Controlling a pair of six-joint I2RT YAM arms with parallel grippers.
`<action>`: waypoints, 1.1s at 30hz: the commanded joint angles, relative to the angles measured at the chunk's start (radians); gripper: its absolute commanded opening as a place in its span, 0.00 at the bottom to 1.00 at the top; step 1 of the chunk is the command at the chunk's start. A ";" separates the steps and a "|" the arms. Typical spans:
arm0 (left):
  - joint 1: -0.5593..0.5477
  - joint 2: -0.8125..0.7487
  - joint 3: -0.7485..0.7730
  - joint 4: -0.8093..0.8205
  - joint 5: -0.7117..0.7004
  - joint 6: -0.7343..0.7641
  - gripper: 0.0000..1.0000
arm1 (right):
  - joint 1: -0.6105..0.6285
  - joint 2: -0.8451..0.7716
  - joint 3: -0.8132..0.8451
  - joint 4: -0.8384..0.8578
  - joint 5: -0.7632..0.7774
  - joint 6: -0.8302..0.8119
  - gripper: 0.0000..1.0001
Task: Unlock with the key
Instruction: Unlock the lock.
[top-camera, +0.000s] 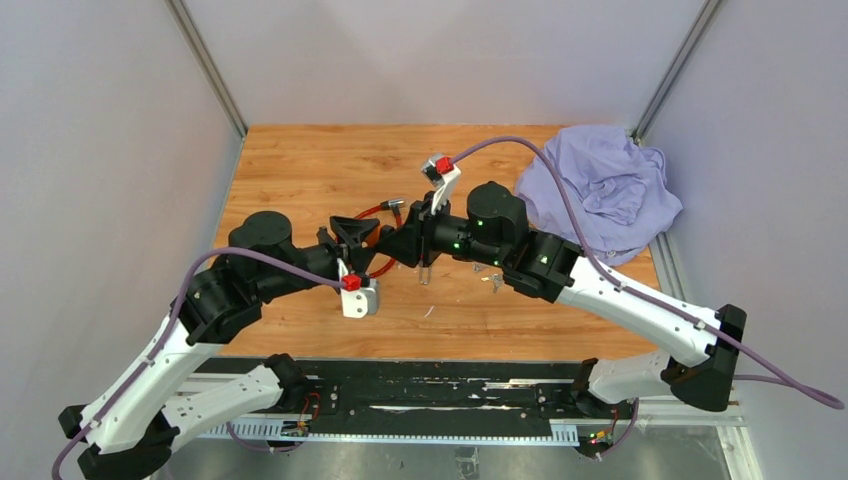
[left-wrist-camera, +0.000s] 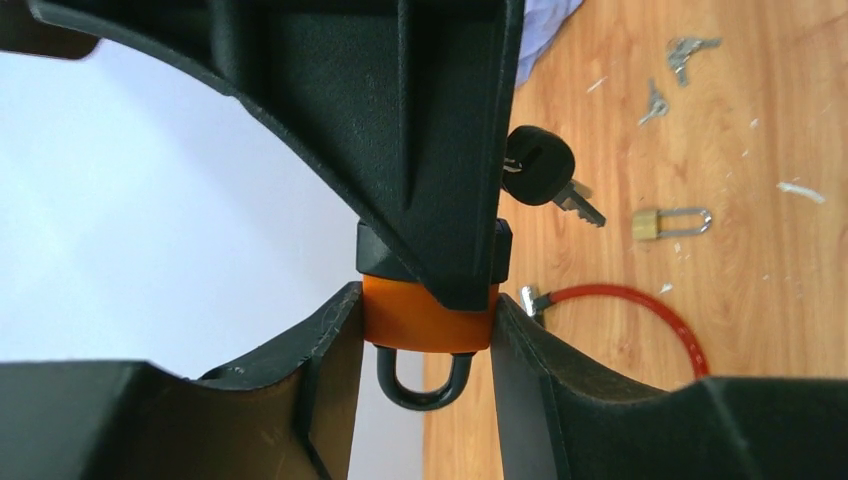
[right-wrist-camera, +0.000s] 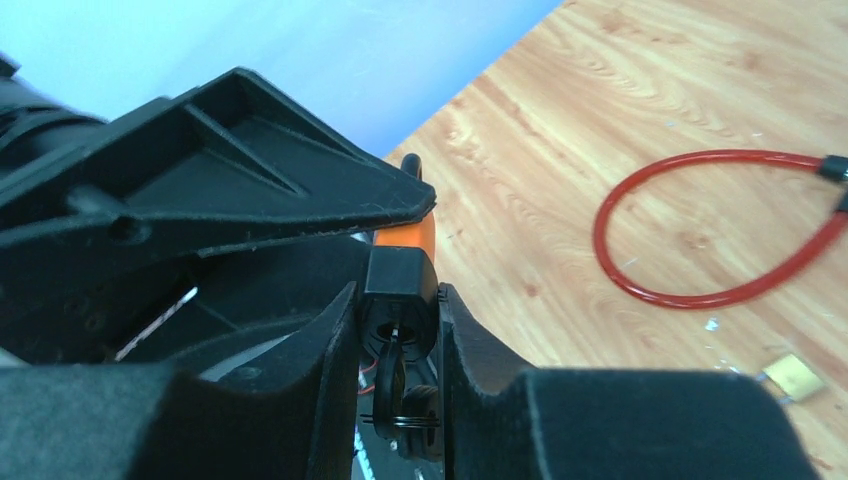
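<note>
An orange padlock (left-wrist-camera: 425, 320) with a black keyhole end (right-wrist-camera: 398, 280) and a dark shackle (left-wrist-camera: 425, 385) is held above the table. My left gripper (left-wrist-camera: 425, 310) is around its orange body. My right gripper (right-wrist-camera: 398, 300) meets it from the opposite side, and its fingers press both sides of the black end. A black-headed key (right-wrist-camera: 388, 385) sits in the keyhole, edge-on between those fingers. A ring on it carries a second black key (left-wrist-camera: 540, 165), which dangles free. In the top view both grippers (top-camera: 395, 243) meet mid-table and hide the lock.
A red cable loop (left-wrist-camera: 650, 300) lies on the wood under the grippers. A small brass padlock (left-wrist-camera: 650, 223) and loose silver keys (left-wrist-camera: 685, 55) lie beyond it. A crumpled purple cloth (top-camera: 600, 185) fills the back right corner.
</note>
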 joint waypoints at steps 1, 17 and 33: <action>-0.009 -0.045 -0.014 0.049 0.132 -0.037 0.53 | -0.082 -0.082 -0.131 0.196 -0.248 0.053 0.01; -0.011 -0.013 0.004 -0.010 0.215 -0.035 0.74 | -0.090 -0.111 -0.146 0.224 -0.361 0.027 0.00; -0.017 -0.040 -0.001 -0.009 0.180 0.078 0.20 | -0.103 -0.113 -0.150 0.205 -0.397 0.030 0.49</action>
